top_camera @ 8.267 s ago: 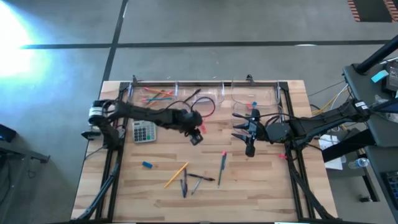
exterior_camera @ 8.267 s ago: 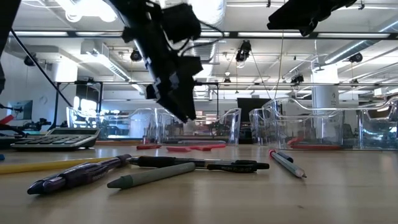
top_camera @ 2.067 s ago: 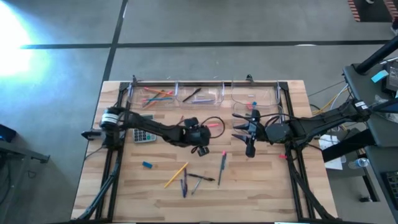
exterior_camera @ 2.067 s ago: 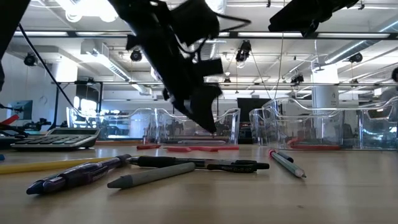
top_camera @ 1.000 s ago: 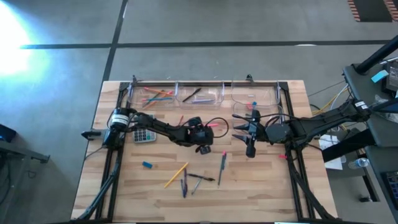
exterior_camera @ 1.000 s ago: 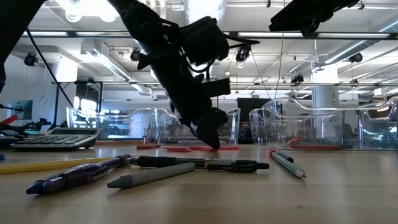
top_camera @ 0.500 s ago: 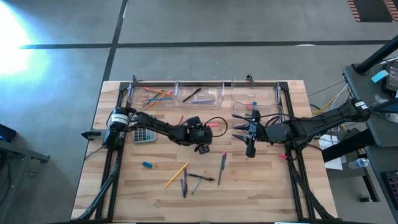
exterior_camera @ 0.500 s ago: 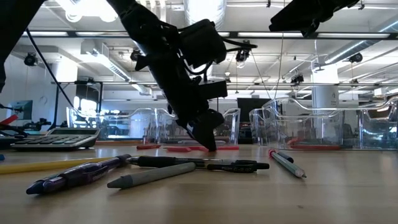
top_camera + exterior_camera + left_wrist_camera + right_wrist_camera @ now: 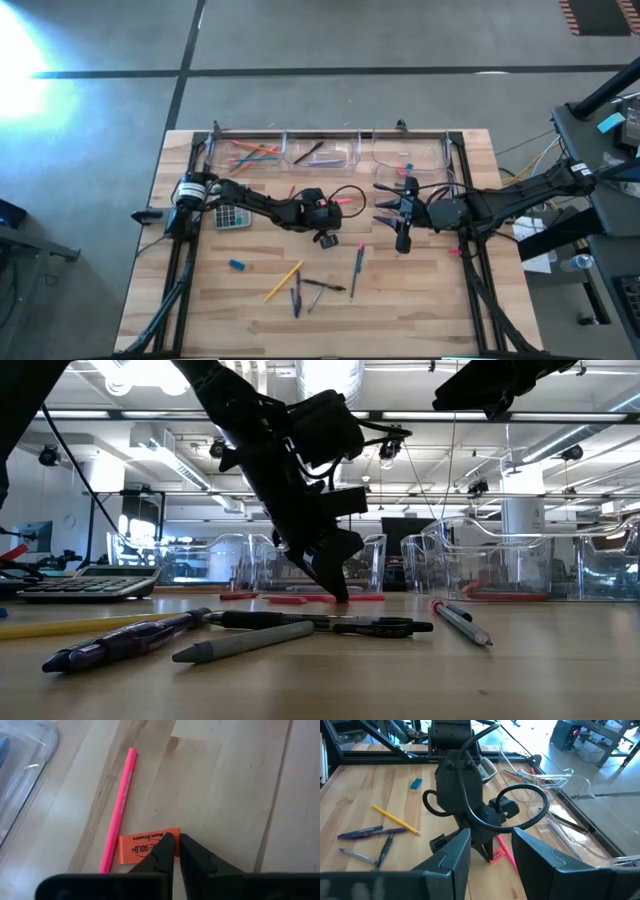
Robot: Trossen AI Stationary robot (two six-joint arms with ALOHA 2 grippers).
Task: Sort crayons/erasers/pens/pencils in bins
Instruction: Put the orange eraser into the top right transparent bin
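An orange-red eraser (image 9: 145, 847) lies flat on the wood, label up, beside a pink pencil (image 9: 120, 807). My left gripper (image 9: 176, 842) stands at mid-table (image 9: 327, 238), pointing down, its fingers shut at the eraser's end. My right gripper (image 9: 400, 212) hovers to its right, open, with nothing between its fingers (image 9: 490, 855). Clear bins (image 9: 250, 155) (image 9: 320, 152) (image 9: 410, 152) line the far edge and hold pencils, pens and erasers. My left gripper comes from above, pointing down, and its shut fingertips (image 9: 165, 842) stand on the eraser's one short end (image 9: 172, 832). One fingertip covers that end, the other is just beyond it. Whether any of it lies between them I cannot tell. The eraser is flat on the table.
A grey calculator (image 9: 232, 214) sits at the left. Nearer the front edge lie a blue eraser (image 9: 237, 265), a yellow pencil (image 9: 283, 282), dark pens (image 9: 297, 298) (image 9: 325, 287) and a grey stick with a pink tip (image 9: 356, 268). Bare wood lies at the front right.
My left gripper has shut its fingers down at the table, at the eraser's end, after moving down and a little across.
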